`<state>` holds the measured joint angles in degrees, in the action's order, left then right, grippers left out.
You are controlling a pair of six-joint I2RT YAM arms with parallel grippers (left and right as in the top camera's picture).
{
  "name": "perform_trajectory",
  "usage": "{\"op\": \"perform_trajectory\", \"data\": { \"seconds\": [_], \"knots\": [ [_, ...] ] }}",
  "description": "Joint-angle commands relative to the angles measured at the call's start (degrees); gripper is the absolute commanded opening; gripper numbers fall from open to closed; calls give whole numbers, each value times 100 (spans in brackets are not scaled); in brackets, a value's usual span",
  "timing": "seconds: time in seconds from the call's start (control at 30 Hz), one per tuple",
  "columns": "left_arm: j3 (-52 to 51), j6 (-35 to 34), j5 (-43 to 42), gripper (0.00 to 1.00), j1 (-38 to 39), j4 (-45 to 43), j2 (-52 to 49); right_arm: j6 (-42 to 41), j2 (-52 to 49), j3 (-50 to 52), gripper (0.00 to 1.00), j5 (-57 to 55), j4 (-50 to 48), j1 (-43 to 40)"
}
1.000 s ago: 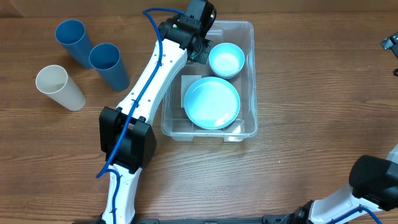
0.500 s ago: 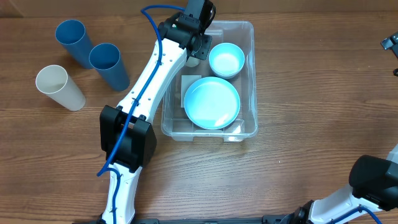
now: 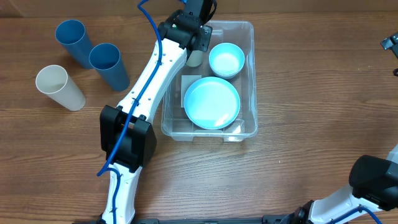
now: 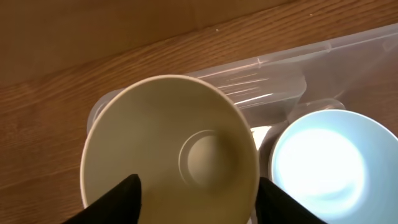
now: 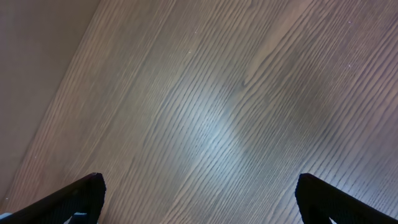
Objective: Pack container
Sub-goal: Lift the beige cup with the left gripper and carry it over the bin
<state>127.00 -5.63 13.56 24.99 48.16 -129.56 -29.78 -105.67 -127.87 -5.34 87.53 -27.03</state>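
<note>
The clear container (image 3: 250, 32) stands mid-table and holds a light blue plate (image 3: 212, 102), a light blue bowl (image 3: 226, 60) and a cream cup (image 3: 194, 58) upright in its far left corner. My left gripper (image 4: 199, 190) hangs right over that cup (image 4: 168, 143). Its dark fingers (image 4: 121, 202) are spread to either side of the cup's rim and do not clamp it. In the left wrist view the bowl (image 4: 329, 162) sits just right of the cup. My right gripper (image 5: 199, 193) is wide open over bare wood, with nothing between its fingers.
Two blue cups (image 3: 71, 37) (image 3: 107, 61) and a white cup (image 3: 56, 84) stand on the table to the left of the container. My left arm (image 3: 149, 93) reaches diagonally across the container's left wall. The right arm's base (image 3: 373, 180) sits at the bottom right.
My left gripper has opened and let go of the cream cup, which now stands in the container's far left corner. The gripper has drawn back slightly. The right arm has not moved.
</note>
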Motion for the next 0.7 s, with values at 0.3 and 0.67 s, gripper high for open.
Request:
{"op": "perform_trajectory", "data": {
  "seconds": [0.3,0.67],
  "knots": [
    [55,28,-144,68,-7,131,-74,-2,52,-81,100,-57,-20,-11],
    [426,179,-140,76,105,240,-72,-2,52,-81,100,-57,-20,-9]
  ]
}}
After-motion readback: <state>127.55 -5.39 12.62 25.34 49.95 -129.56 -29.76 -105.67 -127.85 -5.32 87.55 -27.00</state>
